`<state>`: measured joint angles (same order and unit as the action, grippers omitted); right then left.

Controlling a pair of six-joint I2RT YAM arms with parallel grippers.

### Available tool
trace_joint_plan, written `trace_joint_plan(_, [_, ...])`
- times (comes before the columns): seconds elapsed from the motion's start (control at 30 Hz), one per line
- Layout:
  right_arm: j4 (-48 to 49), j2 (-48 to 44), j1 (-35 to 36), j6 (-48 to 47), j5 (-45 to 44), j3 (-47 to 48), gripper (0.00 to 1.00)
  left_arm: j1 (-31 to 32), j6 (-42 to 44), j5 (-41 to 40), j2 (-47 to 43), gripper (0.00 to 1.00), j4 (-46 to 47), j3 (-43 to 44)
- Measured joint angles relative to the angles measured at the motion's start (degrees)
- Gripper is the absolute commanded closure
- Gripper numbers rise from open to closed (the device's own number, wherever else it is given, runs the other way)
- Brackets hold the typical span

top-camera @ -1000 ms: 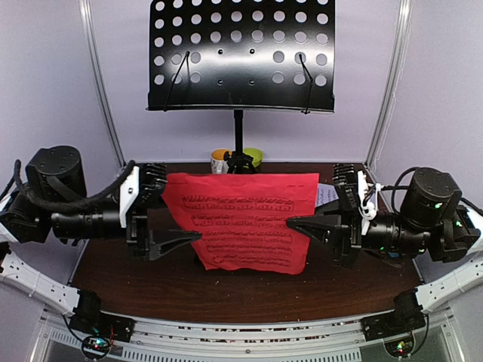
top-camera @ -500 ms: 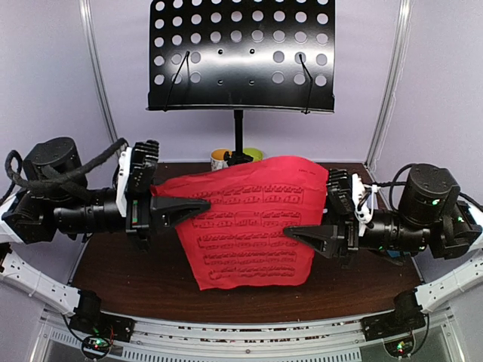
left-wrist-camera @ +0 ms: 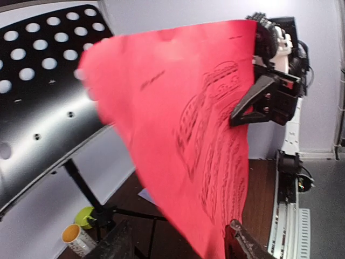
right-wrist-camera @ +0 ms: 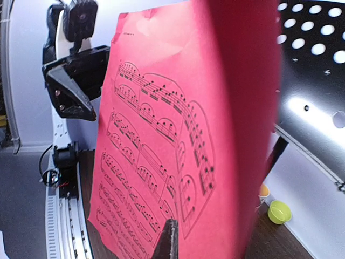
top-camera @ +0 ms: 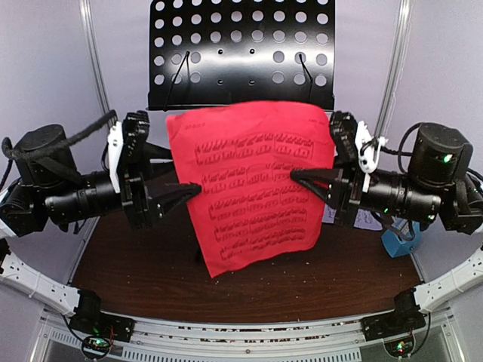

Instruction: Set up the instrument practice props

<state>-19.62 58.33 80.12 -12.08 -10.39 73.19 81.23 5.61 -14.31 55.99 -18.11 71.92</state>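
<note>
The red sheet-music page (top-camera: 253, 188) hangs upright in the air in front of the black music stand's perforated desk (top-camera: 241, 53). My right gripper (top-camera: 294, 175) is shut on the page's right edge; in the right wrist view one finger (right-wrist-camera: 168, 237) lies on the printed face and the other is hidden behind the page. My left gripper (top-camera: 195, 191) is at the page's left edge. Its jaws stand wide apart in the left wrist view, with the page (left-wrist-camera: 188, 108) passing loosely between them. The light-blue metronome (top-camera: 398, 241) sits on the table under the right arm.
A pale sheet-music page (left-wrist-camera: 148, 197) lies on the brown table (top-camera: 249, 290) behind the red one. A white-and-orange mug (left-wrist-camera: 75, 237) and a small green bowl (left-wrist-camera: 86, 216) stand by the stand's tripod foot. White frame posts rise at both back corners.
Both arms have lifted the red page off the table and up in front of the stand's desk. The left gripper's jaws have come apart again.
</note>
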Motion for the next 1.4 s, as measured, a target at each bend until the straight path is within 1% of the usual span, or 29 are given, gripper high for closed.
trace_joint_plan(0.1, [0.35,0.63,-2.08,0.44,-1.84,4.28,1.00,-1.95,0.59,-7.04,-2.27,0.40,-0.02,1.88])
trace_joint_plan(0.2, [1.31,1.27,-3.89,0.48,-2.67,7.74,1.00,-6.38,0.92,-11.34,-3.67,0.40,0.07,4.94])
trace_joint_plan(0.3, [2.69,3.26,-6.27,0.55,-2.78,12.96,1.00,-12.48,0.90,-13.88,-4.11,0.39,-0.22,9.33])
trace_joint_plan(0.43, [4.28,5.49,-7.80,0.22,-3.10,17.90,1.00,-18.14,0.85,-14.14,-1.60,0.41,-3.04,18.21])
trace_joint_plan(0.53, [5.11,6.60,-8.41,-0.42,-3.34,20.68,1.00,-21.90,0.83,-12.85,1.92,0.43,-4.83,24.55])
trace_joint_plan(0.63, [5.40,9.75,-8.87,-1.31,-3.32,27.15,1.00,-26.01,0.46,-9.90,6.49,0.45,-7.52,30.08])
trace_joint_plan(0.83, [6.29,15.28,-9.88,-3.23,-3.15,36.44,1.00,-32.26,-0.81,-2.62,15.04,0.46,-12.46,36.17])
trace_joint_plan(1.0, [6.36,20.39,-12.35,-4.96,-3.08,41.97,1.00,-35.74,-1.70,1.84,20.85,0.46,-15.10,39.71])
trace_joint_plan(1.13, [6.45,23.56,-13.38,-7.10,-3.17,44.13,1.00,-38.21,-2.60,4.26,23.63,0.50,-16.09,41.09])
trace_joint_plan(1.4, [7.89,26.51,-15.28,-9.51,-4.11,45.83,1.00,-39.69,-3.91,6.51,28.50,0.53,-16.50,45.44])
